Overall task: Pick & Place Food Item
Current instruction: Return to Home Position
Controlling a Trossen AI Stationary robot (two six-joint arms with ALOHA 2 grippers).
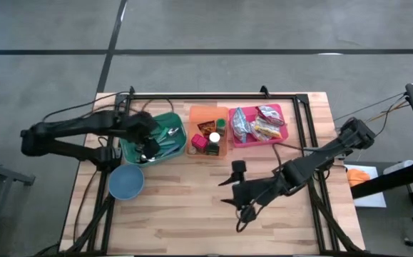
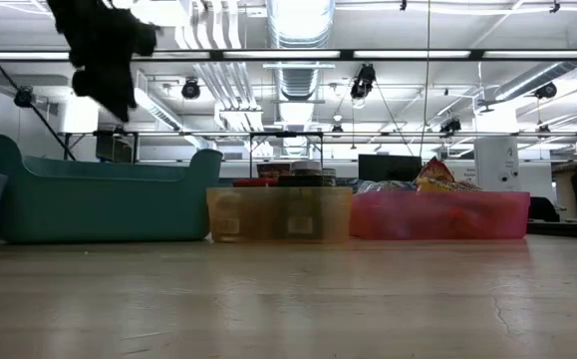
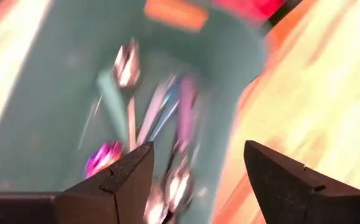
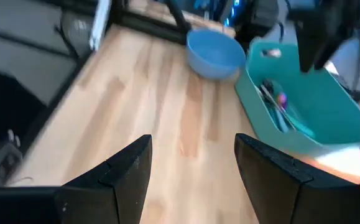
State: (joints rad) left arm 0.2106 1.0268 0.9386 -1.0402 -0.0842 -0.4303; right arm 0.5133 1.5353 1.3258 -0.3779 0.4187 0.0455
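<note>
In the high view the left gripper (image 1: 148, 145) was seen at the left of the frame over the green bin (image 1: 169, 116), with the orange bin (image 1: 206, 114) and the pink bin (image 1: 286, 125) in a row to its right. Only by the left wrist view were its fingers (image 3: 130, 174) shown spread apart and empty, with silver spoons (image 3: 125, 62) lying in the bin below. The right gripper (image 1: 233, 191) was seen at lower centre over the table (image 1: 170, 221), its fingers shown parted around nothing by the right wrist view, where a blue bowl (image 4: 214, 53) was seen just beside the green bin
</note>
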